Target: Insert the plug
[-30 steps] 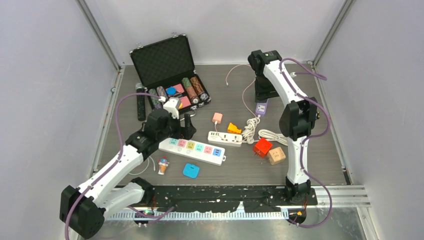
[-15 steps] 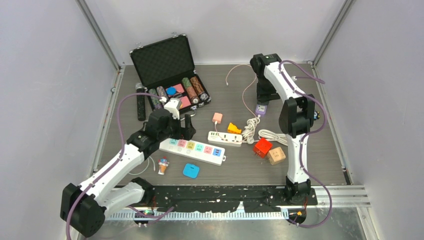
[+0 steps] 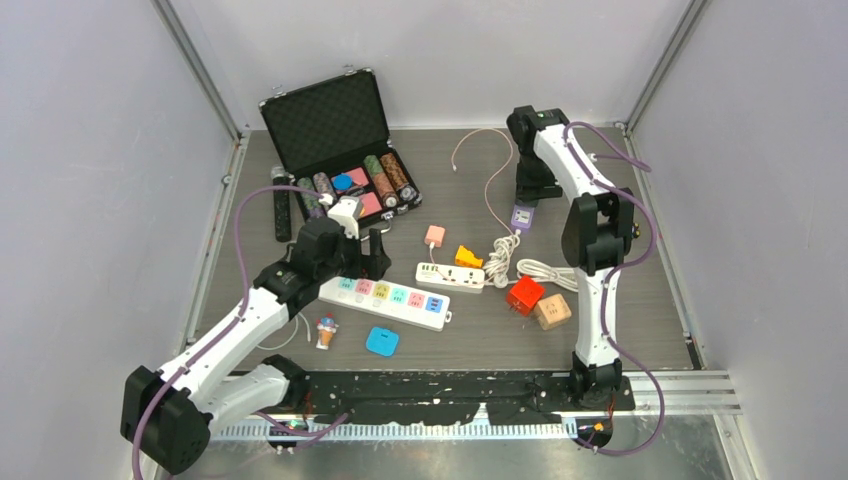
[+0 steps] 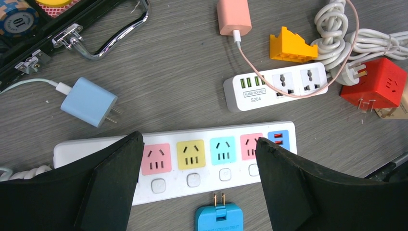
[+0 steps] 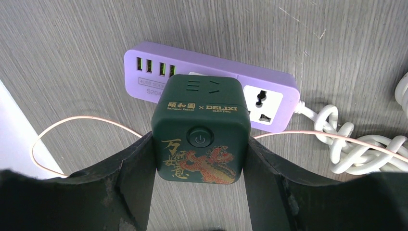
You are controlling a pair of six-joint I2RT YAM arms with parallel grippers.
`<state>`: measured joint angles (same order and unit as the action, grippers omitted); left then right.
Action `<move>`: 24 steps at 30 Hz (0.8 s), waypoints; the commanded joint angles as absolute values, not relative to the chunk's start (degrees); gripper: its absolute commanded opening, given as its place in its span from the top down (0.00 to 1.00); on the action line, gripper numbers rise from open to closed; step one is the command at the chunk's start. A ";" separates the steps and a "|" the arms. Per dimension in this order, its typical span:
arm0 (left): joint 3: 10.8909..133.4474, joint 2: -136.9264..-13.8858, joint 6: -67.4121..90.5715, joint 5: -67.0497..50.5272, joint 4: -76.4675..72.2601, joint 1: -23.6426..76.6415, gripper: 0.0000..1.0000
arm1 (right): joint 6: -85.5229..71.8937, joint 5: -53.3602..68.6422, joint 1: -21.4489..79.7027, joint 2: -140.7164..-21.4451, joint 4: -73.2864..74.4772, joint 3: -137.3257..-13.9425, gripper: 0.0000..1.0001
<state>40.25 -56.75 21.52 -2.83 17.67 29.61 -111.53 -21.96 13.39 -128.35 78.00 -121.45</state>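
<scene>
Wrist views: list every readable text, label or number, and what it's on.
"颐和园 × DELIXI", with small "Summer Palace" and "ELECTRIC" beneath: green cube adapter.
Large gold characters on the same adapter: too stylised to read surely.
"4USB SOCKET" and "S204": white power strip.
"10": poker chip.
Label on the purple power strip: partly hidden by the adapter, too blurred to read.

A robotics lab test cell. Plain grey panels (image 3: 100, 200) close in the table (image 3: 655, 310) behind and beside the right gripper (image 3: 528, 192).
</scene>
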 commanded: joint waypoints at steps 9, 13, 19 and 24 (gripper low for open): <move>41.84 -56.13 20.34 -1.60 17.41 29.35 0.14 | -112.17 -18.29 13.27 -127.67 73.29 -117.65 0.95; 41.58 -55.76 20.15 -1.13 17.56 29.36 0.14 | -112.21 -17.56 13.09 -127.55 72.95 -117.26 0.95; 41.48 -55.77 20.29 -0.89 17.69 29.36 0.14 | -113.36 -14.08 12.76 -129.43 76.13 -117.98 0.95; 41.56 -55.45 20.04 -0.52 17.96 29.36 0.14 | -113.38 -13.32 12.79 -132.39 79.24 -119.51 0.95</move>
